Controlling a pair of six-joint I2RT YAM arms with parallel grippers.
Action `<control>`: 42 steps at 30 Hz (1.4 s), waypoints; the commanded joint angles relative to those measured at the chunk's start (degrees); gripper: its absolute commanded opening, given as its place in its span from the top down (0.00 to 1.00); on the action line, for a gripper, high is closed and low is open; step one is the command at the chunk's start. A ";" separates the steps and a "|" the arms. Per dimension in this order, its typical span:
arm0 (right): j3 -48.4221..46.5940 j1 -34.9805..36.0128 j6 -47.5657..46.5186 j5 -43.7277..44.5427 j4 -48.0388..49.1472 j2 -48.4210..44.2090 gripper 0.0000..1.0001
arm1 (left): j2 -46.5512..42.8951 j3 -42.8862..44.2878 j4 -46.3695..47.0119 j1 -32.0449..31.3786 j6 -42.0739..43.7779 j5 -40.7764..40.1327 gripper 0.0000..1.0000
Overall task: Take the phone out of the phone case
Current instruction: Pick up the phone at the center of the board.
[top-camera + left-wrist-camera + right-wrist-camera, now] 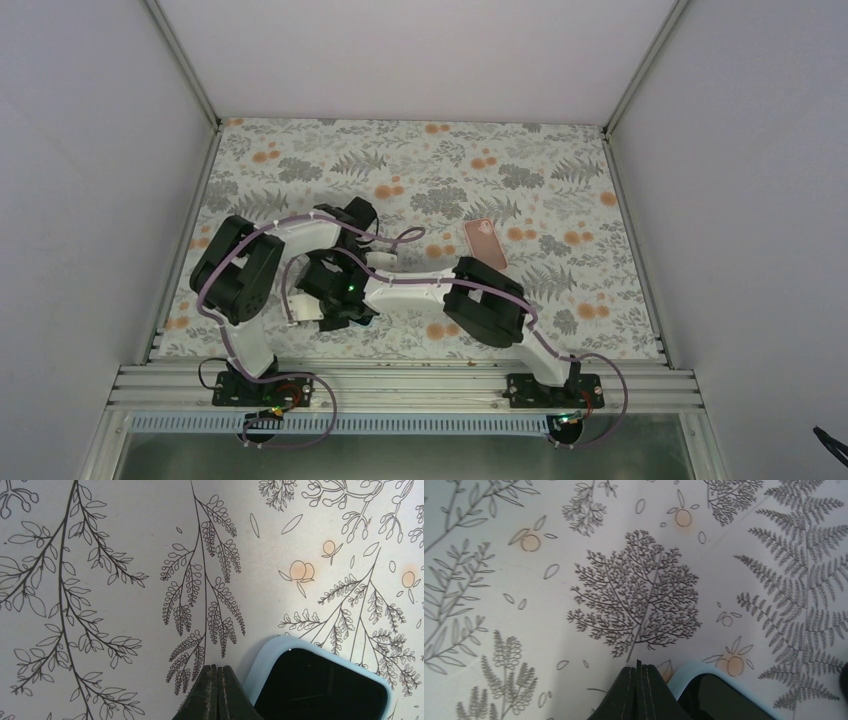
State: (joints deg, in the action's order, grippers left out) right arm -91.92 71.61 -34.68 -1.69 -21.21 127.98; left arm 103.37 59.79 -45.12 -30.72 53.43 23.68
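Table (440, 165), floral cloth: 2 arms folded over near-left area. Pink phone-shaped item (484, 243) flat, right of centre, apart from both arms. Light blue phone case (264, 661) flat on cloth, black phone (320, 687) seated inside, screen up; hidden under arms in overhead view. Left gripper (215, 670): fingers pressed together, nothing held, just beside case corner. Right gripper (638, 666): same, fully closed, empty, beside case.

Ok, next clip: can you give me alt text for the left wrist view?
A dark-screened phone in a pale blue case lies at the lower right, two rounded corners showing, on a leaf-printed table. The left hand is shut at the bottom centre, just left of the case, holding nothing.
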 commanded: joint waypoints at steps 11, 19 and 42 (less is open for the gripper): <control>6.39 -0.22 -3.87 -4.42 -6.68 -12.38 0.43 | 1.82 13.19 -1.90 7.53 -0.19 0.24 0.26; 7.93 0.86 2.07 -4.68 -13.50 -16.84 0.00 | 0.20 23.40 -2.90 16.95 -2.13 -3.11 0.00; 5.36 -2.49 20.62 7.45 -12.35 -8.43 0.00 | -21.60 11.82 5.33 30.19 -19.84 -15.22 0.00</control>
State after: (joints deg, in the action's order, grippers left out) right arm -84.71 70.02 -16.43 3.36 -34.83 116.99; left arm 83.66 73.60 -40.53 -2.37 36.01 9.04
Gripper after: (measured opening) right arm 0.997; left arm 0.998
